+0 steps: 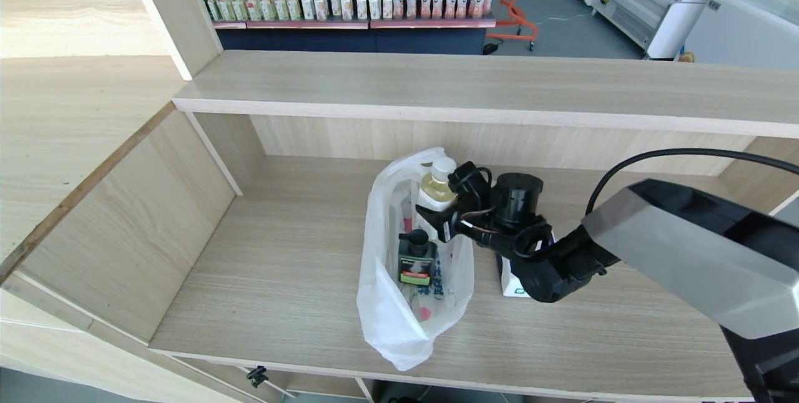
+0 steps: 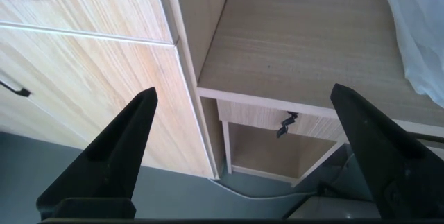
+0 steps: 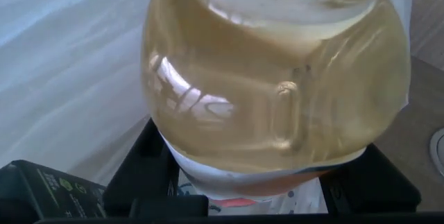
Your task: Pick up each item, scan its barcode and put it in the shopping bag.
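Altogether two bottles, one bag and one box sit on the wooden counter [image 1: 281, 278]. The white plastic shopping bag [image 1: 387, 303] lies near the middle of the counter with its mouth open upward. A dark bottle [image 1: 416, 259] with a black cap and a green and red label stands upright in it, toward the near end. The second bottle, a white-capped bottle [image 1: 437, 186] of pale yellow-brown liquid, is upright at the far end of the bag's mouth, with the bag's rim curling around it.

The right gripper [image 1: 438, 216] is closed on this bottle at its label. From the right wrist, its black fingers [image 3: 142, 172] press either side of the bottle's body. The gripper covers the bottle's lower part, so I cannot tell whether it rests on the bag's bottom.

Just beside the bag, a white box [image 1: 513, 282] with a green mark is mostly hidden under the right arm, so its shape is hard to make out.

The left gripper [image 2: 244, 92] hangs above the counter's front edge beside a cupboard. Its fingers are spread wide with nothing between them, and a corner of the bag shows on the counter.
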Controlling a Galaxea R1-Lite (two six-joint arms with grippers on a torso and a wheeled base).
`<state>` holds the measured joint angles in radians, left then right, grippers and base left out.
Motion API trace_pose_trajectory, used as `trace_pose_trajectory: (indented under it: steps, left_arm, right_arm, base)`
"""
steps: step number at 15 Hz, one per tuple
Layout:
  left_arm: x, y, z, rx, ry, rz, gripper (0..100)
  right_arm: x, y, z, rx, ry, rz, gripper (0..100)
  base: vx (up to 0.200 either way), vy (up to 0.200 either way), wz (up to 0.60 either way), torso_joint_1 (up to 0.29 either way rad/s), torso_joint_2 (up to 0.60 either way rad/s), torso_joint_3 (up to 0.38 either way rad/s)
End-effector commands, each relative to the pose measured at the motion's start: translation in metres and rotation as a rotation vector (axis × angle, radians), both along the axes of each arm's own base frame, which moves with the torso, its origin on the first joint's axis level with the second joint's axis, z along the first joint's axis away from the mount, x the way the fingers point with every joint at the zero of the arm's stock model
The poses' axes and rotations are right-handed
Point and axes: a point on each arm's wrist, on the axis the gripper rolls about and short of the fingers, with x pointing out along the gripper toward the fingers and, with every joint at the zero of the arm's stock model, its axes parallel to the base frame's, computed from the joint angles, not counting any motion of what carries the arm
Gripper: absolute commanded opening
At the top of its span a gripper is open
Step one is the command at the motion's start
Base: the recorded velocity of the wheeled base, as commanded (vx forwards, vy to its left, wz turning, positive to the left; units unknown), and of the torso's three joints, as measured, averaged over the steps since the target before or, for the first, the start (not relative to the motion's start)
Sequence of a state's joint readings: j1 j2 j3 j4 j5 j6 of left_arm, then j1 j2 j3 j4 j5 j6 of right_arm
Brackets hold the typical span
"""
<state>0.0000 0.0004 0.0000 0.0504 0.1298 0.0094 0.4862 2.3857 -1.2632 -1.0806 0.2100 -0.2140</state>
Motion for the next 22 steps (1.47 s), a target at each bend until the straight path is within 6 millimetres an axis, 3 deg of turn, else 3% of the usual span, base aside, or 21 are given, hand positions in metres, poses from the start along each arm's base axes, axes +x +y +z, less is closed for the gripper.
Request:
trace_pose_trajectory:
  steps: [1,5,6,8,12,13,15,17,18,19,20,21,22]
  left_arm:
    - [0.0,0.0,0.0,0.0,0.0,0.001,100]
    - [0.0,0.0,0.0,0.0,0.0,0.001,100]
    - [0.0,0.0,0.0,0.0,0.0,0.001,100]
    - [0.0,0.0,0.0,0.0,0.0,0.001,100]
    - [0.0,0.0,0.0,0.0,0.001,0.001,100]
    - [0.0,0.0,0.0,0.0,0.0,0.001,100]
    - [0.0,0.0,0.0,0.0,0.0,0.001,100]
    - [0.0,0.0,0.0,0.0,0.0,0.001,100]
    - [0.0,0.0,0.0,0.0,0.0,0.001,100]
    - [0.0,0.0,0.0,0.0,0.001,0.001,100]
    - [0.0,0.0,0.0,0.0,0.001,0.001,100]
    - [0.0,0.0,0.0,0.0,0.0,0.001,100]
    - [0.0,0.0,0.0,0.0,0.0,0.001,100]
  right_arm:
    - [0.001,0.006,-0.015,-0.01,0.024,0.011,0]
    - [0.003,0.016,-0.019,-0.008,0.014,0.028,0]
    - [0.004,0.016,-0.019,-0.008,0.013,0.028,100]
    - [0.003,0.016,-0.013,0.003,0.004,0.031,100]
    - [-0.013,0.006,0.043,0.188,0.07,0.034,100]
    - [-0.031,-0.008,0.074,0.222,0.115,0.023,100]
    - [-0.071,-0.036,0.103,0.24,0.212,-0.002,100]
    - [-0.124,-0.071,0.126,0.244,0.23,-0.028,100]
    - [-0.158,-0.097,0.134,0.254,0.211,-0.062,100]
    - [-0.17,-0.107,0.135,0.255,0.209,-0.086,100]
    - [-0.206,-0.139,0.133,0.252,0.21,-0.246,100]
    - [-0.224,-0.148,0.131,0.244,0.225,-0.297,100]
    - [-0.266,-0.169,0.126,0.221,0.255,-0.404,100]
  base:
    - [0.0,0.0,0.0,0.0,0.0,0.0]
    - [0.0,0.0,0.0,0.0,0.0,0.0]
    - [0.0,0.0,0.0,0.0,0.0,0.0]
    - [0.0,0.0,0.0,0.0,0.0,0.0]
    - [0.0,0.0,0.0,0.0,0.0,0.0]
    - [0.0,0.0,0.0,0.0,0.0,0.0]
    - [0.0,0.0,0.0,0.0,0.0,0.0]
    - [0.0,0.0,0.0,0.0,0.0,0.0]
    - [0.0,0.0,0.0,0.0,0.0,0.0]
    - [0.0,0.0,0.0,0.0,0.0,0.0]
    - [0.0,0.0,0.0,0.0,0.0,0.0]
    - [0.0,0.0,0.0,0.0,0.0,0.0]
    - [0.0,0.0,0.0,0.0,0.0,0.0]
